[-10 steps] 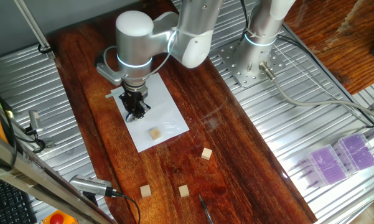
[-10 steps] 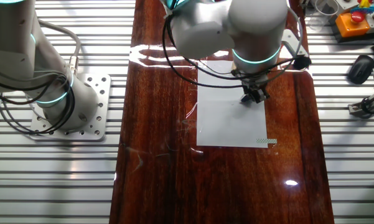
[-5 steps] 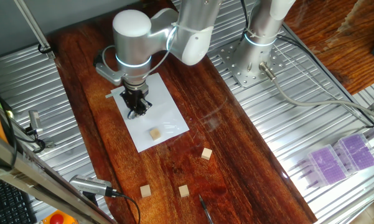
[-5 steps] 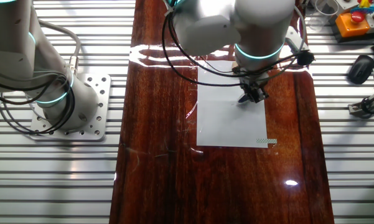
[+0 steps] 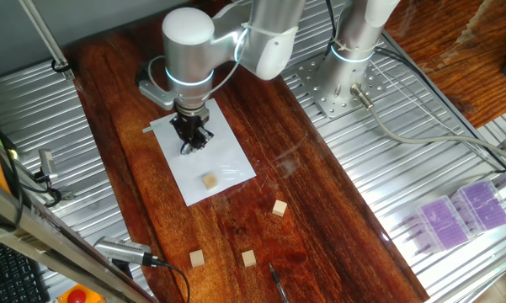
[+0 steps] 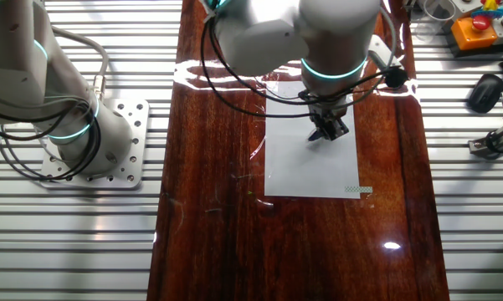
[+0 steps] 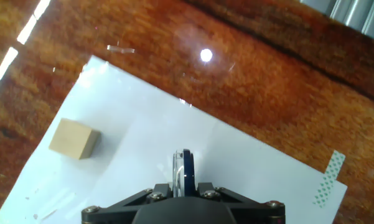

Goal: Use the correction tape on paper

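The white paper (image 5: 229,158) lies on the dark wooden table, also seen in the other fixed view (image 6: 305,171) and the hand view (image 7: 249,180). My gripper (image 5: 191,140) points down over the paper's middle and is shut on the correction tape (image 7: 183,167), a thin dark and translucent dispenser held edge-on between the jaws. Its tip is at the paper's surface; I cannot tell if it touches. In the other fixed view the gripper (image 6: 325,131) stands over the sheet's upper half. In the hand view the gripper (image 7: 183,186) sits at the bottom edge.
A tan wooden cube (image 5: 209,181) sits on the paper near the gripper, also in the hand view (image 7: 74,138). Three more cubes (image 5: 279,208) (image 5: 248,257) (image 5: 196,258) lie on the wood. Patterned tape (image 7: 327,179) holds a paper corner. A second arm's base (image 5: 354,42) stands behind.
My gripper, still shut on the correction tape, has slid a short way across the paper, leftward in the other fixed view. The cube and paper have not moved.
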Controlling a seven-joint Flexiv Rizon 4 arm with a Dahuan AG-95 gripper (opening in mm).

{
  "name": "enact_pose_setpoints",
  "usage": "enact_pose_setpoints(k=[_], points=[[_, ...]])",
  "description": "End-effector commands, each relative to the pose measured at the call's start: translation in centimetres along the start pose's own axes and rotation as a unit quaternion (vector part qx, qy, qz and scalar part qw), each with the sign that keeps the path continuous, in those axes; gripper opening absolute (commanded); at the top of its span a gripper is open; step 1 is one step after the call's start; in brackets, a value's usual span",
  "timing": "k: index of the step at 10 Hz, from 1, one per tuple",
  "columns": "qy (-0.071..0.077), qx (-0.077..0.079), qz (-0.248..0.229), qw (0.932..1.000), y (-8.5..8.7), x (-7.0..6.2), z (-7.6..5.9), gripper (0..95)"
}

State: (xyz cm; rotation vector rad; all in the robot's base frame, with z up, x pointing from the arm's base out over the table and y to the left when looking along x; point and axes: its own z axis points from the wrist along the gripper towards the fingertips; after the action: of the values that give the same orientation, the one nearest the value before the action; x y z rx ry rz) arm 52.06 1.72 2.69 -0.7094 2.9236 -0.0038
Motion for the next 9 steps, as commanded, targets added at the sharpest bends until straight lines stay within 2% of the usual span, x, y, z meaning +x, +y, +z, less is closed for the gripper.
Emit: enact_pose_setpoints(k=[1, 4, 7, 9], points=[[-0.001, 0.001, -0.001, 1.0000, 0.0, 0.0, 0.1, 0.0], [-0.008, 0.005, 0.000, 1.0000, 0.2, 0.2, 0.6, 0.0], [-0.027, 0.008, 0.000, 0.9996, 0.1, 0.1, 1.1, 0.0], [-0.039, 0.005, 0.004, 0.9992, 0.1, -0.5, 1.4, 0.0]])
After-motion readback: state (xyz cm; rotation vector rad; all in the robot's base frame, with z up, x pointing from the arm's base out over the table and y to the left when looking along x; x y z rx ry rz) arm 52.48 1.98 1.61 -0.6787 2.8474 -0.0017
